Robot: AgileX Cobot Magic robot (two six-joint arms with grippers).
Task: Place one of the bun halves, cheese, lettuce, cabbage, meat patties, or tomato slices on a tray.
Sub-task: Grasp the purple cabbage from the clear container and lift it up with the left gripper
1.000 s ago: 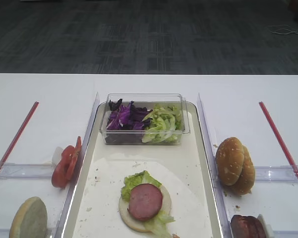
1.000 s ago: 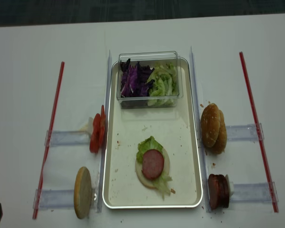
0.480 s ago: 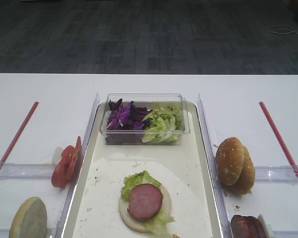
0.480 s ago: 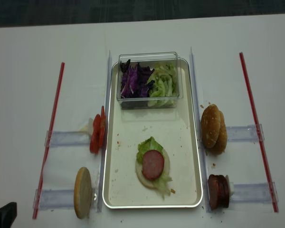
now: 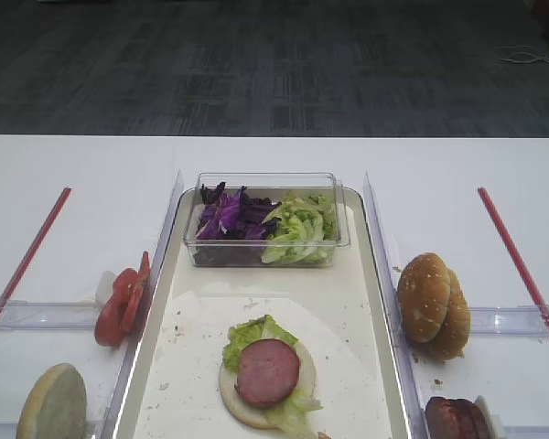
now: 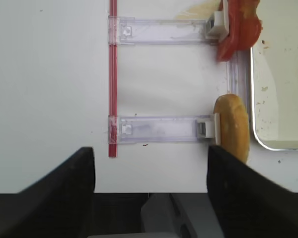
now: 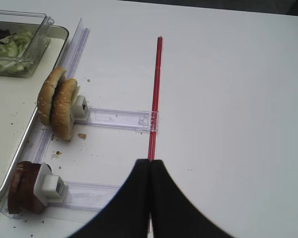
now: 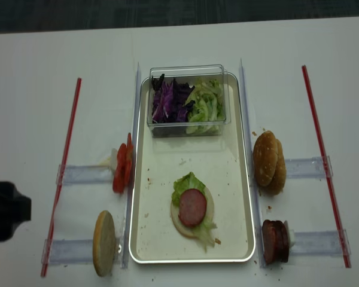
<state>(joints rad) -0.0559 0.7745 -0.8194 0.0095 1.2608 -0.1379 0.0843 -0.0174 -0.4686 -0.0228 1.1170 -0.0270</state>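
Observation:
The tray (image 8: 221, 161) holds a bun half (image 8: 204, 222) topped with lettuce (image 8: 186, 181) and a meat patty (image 8: 192, 207). A clear box (image 5: 265, 183) at its far end contains cabbage (image 5: 227, 215) and more lettuce (image 5: 300, 229). Tomato slices (image 6: 238, 29) and one bun half (image 6: 232, 126) stand on edge left of the tray. More bun halves (image 7: 57, 103) and meat patties (image 7: 24, 187) stand to its right. No cheese is in view. My left gripper (image 6: 151, 168) is open and empty over the table's near left edge. My right gripper (image 7: 150, 161) is shut, empty, over a red strip.
Red strips (image 8: 66, 155) (image 8: 320, 149) run along both sides of the table. Clear plastic rails (image 6: 159, 130) (image 7: 119, 119) hold the upright food. Clear dividers (image 5: 165, 238) flank the tray. The left arm (image 8: 6, 210) shows at the left edge. Crumbs lie around the right buns.
The left arm has come in from the bottom left corner of the overhead view and moved farther up the table's left side. The food and tray have not moved.

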